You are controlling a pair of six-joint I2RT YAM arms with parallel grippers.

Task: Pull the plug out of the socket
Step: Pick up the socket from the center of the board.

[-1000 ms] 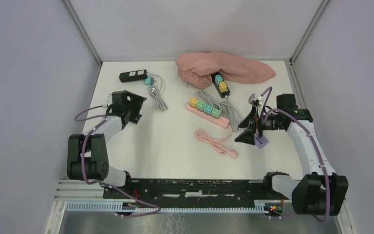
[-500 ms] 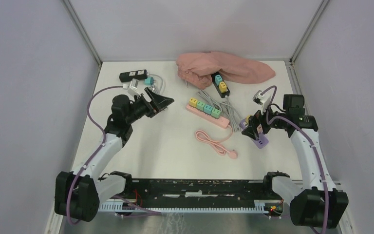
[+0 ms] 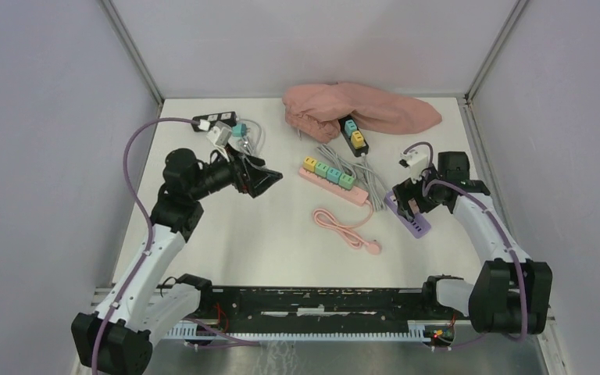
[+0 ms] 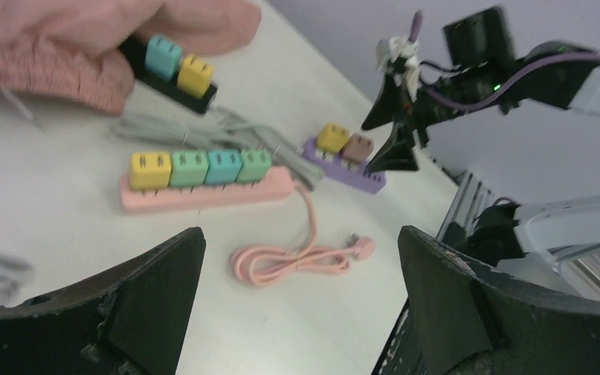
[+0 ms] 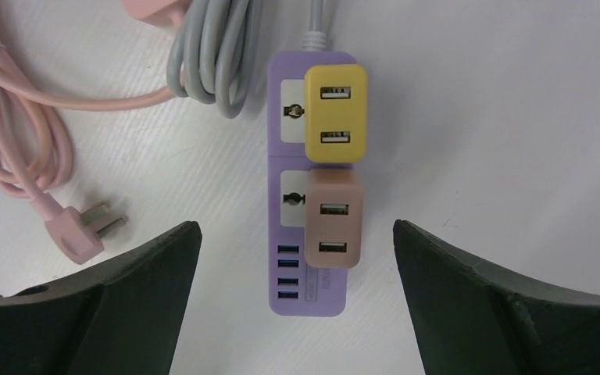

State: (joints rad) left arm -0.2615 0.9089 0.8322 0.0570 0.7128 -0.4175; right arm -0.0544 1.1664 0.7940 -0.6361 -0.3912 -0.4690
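Observation:
A purple power strip (image 5: 312, 269) lies on the white table, with a yellow plug (image 5: 335, 113) and a brown plug (image 5: 333, 219) seated in it. It lies at the right in the top view (image 3: 412, 223) and shows in the left wrist view (image 4: 342, 168). My right gripper (image 5: 296, 226) is open and empty, hovering straight above the strip with one finger on each side; it shows in the top view (image 3: 408, 205). My left gripper (image 3: 264, 178) is open and empty, raised above the table's left half and pointing right (image 4: 301, 231).
A pink strip (image 3: 330, 178) with several coloured plugs lies mid-table, its coiled pink cord (image 3: 348, 229) in front. A black strip (image 3: 353, 137) with two plugs sits by a pink cloth (image 3: 359, 105). Another black strip (image 3: 212, 120) and grey cords (image 3: 367, 176) lie behind.
My left arm has risen and swung its gripper right, toward the middle of the table. My right gripper has turned downward and settled over the purple strip.

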